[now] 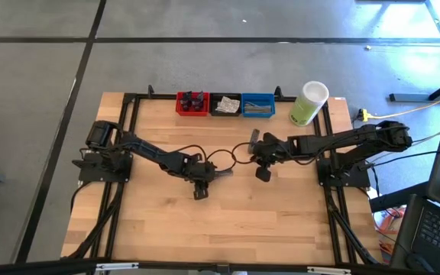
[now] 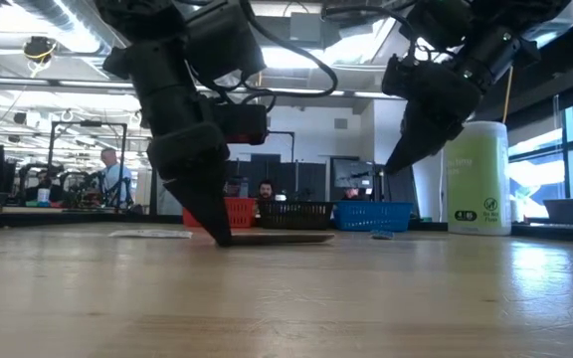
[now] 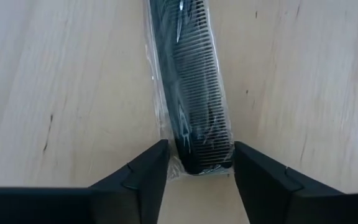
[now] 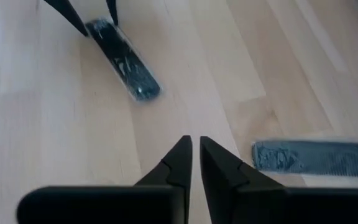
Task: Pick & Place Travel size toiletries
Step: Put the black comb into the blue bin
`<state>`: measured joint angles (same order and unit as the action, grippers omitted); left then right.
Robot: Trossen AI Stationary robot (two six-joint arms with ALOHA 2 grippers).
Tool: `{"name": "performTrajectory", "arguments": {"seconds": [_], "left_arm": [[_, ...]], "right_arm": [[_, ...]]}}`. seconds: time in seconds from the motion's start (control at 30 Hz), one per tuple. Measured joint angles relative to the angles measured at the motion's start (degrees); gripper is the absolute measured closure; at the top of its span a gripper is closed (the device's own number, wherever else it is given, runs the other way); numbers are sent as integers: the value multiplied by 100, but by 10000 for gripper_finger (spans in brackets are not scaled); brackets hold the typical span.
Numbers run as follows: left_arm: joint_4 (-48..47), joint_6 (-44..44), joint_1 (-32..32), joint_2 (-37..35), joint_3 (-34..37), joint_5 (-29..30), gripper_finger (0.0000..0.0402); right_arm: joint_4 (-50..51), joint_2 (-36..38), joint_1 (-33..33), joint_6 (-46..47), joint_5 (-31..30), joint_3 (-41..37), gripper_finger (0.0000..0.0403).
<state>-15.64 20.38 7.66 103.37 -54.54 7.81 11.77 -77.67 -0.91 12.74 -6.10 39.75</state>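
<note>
Left tool (image 3: 194,168) down at tabletop (image 3: 55,93) middle, half open around comb (image 3: 191,93) end, not gripping yet. Squeeze evenly, lift straight. Right tool (image 4: 196,152) at 3 o'clock, nearly shut, empty.

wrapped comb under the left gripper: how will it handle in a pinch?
The comb lies flat on the table, between the left gripper's open fingers. It looks thin and light, probably stiff enough to lift without drooping. The clear wrap looks glossy and loose, so the fingers may slide or catch film only.
</note>
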Motion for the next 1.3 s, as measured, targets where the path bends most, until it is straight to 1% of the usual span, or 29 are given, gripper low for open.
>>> {"name": "performTrajectory", "arguments": {"seconds": [0.1,0.33,0.43,0.53,0.67,0.83,0.93,1.07,1.2,1.3], "left_arm": [[55,-11,-39,7,2,-12,236],[57,-11,-75,9,7,-19,255],[58,-11,-76,9,7,-15,259],[64,-11,-76,11,7,-7,261],[64,-55,-77,11,7,-31,261],[64,-83,-81,11,7,-109,261],[66,-83,-81,11,7,-113,261],[79,-81,-83,13,7,-172,261],[108,-79,-85,13,9,-239,261],[181,-74,-83,18,11,-315,261]], "right_arm": [[-216,0,-97,-20,51,0,363],[-738,-139,-579,-610,117,-2,366],[-1085,-438,-712,-782,115,-2,364],[-1433,-810,-795,-1233,117,-2,353],[-1738,-1302,-861,-1827,107,-2,324],[-2109,-1809,-857,-2278,96,-4,273],[-2465,-1965,-859,-2506,41,-2,241],[-2692,-2041,-857,-2731,-421,-2,206],[-2819,-2148,-855,-2865,-505,-2,183],[-2988,-2292,-859,-2869,-505,2,174]]}}
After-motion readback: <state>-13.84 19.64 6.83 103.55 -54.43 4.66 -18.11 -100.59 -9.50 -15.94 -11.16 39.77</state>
